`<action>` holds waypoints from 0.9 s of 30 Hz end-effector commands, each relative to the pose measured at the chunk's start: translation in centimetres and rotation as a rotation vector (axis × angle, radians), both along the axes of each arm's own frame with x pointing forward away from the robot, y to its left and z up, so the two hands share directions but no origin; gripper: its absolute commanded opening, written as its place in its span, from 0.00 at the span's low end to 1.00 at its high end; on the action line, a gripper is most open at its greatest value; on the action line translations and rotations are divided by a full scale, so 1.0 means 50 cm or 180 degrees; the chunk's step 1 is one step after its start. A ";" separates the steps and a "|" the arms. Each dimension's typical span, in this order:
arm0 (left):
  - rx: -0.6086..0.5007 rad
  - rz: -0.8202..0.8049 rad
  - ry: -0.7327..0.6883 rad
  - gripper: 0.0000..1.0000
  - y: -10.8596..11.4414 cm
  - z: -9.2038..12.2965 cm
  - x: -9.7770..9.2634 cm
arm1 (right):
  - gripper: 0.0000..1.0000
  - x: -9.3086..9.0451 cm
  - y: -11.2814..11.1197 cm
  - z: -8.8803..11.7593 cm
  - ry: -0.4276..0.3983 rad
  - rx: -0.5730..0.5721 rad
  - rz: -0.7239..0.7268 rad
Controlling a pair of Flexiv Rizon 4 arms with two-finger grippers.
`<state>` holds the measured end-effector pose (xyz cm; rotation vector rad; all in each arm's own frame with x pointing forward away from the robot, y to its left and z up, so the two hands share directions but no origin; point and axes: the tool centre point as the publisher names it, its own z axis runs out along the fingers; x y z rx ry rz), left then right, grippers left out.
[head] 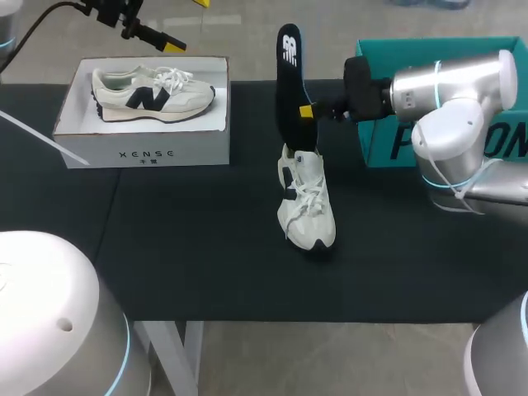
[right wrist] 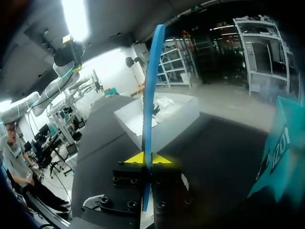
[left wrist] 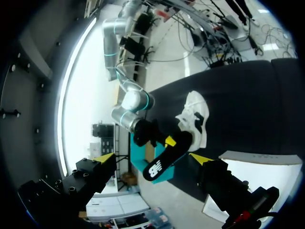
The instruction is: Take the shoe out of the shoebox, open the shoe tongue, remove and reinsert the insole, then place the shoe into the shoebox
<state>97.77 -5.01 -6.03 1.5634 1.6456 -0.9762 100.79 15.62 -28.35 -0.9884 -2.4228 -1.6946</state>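
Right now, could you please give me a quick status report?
Right pincer shut on insole, upright over shoe. Left pincer open, near shoebox. Teal box stands nearby.

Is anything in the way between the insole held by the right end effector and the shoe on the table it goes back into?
Nothing visible does. The right end effector holds the insole upright just above the shoe, its lower end near the heel opening, with only bare black table around them.
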 end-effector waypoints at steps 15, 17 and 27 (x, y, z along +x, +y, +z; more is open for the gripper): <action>0.0015 -0.0004 0.0000 1.00 0.001 0.001 0.001 | 0.00 -0.044 0.008 -0.064 0.0291 0.0160 -0.0046; 0.0015 -0.0004 0.0000 1.00 0.001 0.001 0.001 | 0.00 -0.053 0.002 -0.069 0.0348 0.0194 -0.0069; 0.0015 -0.0004 0.0000 1.00 0.001 0.001 0.001 | 0.00 -0.086 -0.007 -0.090 0.0593 0.0189 -0.0078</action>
